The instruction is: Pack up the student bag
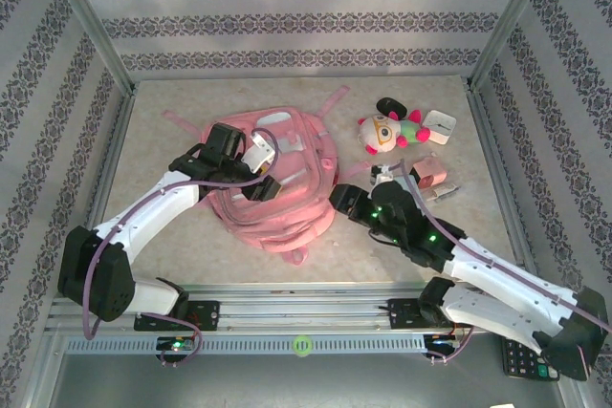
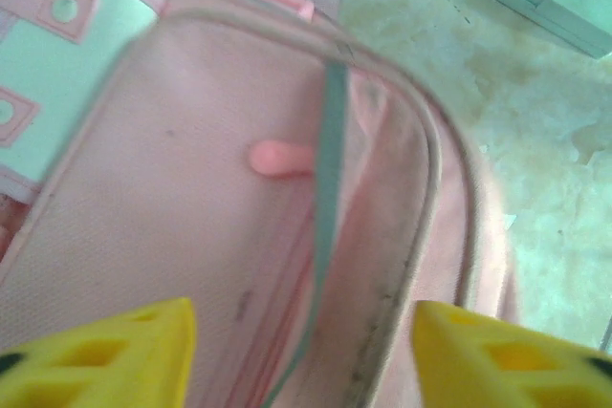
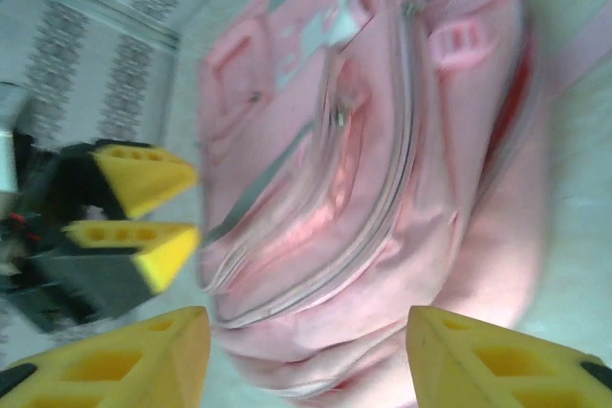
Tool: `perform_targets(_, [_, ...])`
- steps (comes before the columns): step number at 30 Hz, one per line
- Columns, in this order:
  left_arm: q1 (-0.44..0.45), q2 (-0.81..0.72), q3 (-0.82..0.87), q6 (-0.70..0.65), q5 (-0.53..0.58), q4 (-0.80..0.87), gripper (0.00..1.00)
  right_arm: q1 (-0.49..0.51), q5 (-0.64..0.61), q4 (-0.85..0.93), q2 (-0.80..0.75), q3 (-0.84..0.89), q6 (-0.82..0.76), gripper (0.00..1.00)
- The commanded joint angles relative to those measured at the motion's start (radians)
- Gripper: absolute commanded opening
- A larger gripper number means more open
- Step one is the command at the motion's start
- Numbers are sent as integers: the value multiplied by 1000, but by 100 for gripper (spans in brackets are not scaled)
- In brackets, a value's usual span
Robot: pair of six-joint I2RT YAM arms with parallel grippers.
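Bright, even light; wrist views blur the student bag [image 3: 382, 140] softly.

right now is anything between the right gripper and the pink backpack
Nothing visible. The right gripper stands open with the pink backpack straight ahead of its fingers; the left gripper sits off to the side, not in the path.

The left gripper [image 1: 260, 177] hovers over the student bag [image 1: 287, 219], right gripper [image 1: 337, 200] at its edge.
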State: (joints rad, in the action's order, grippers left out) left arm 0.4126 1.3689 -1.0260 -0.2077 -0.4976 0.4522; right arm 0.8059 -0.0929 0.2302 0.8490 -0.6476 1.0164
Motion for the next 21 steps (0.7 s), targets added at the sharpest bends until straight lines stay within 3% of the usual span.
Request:
perform_targets(1, [2,-56,-3,140,28,-76,78,-37,120,180,20,-90,-330,60])
perform_targets(8, [-91,-248,86,428,182,-103,86,165,47,244,236,-298,-953,72])
perform_targets(13, [-219,-330,173,551,160,-110,86,258,119,168,509,-418,-1310,77])
perform_targets(18, [-310,-355,245,641,160,-118,85,329,53,132,791,-540,-1563,80])
perform_targets(21, [-321,-374,280,662,162,-145,85,328,97,91,900,-578,-1621,82])
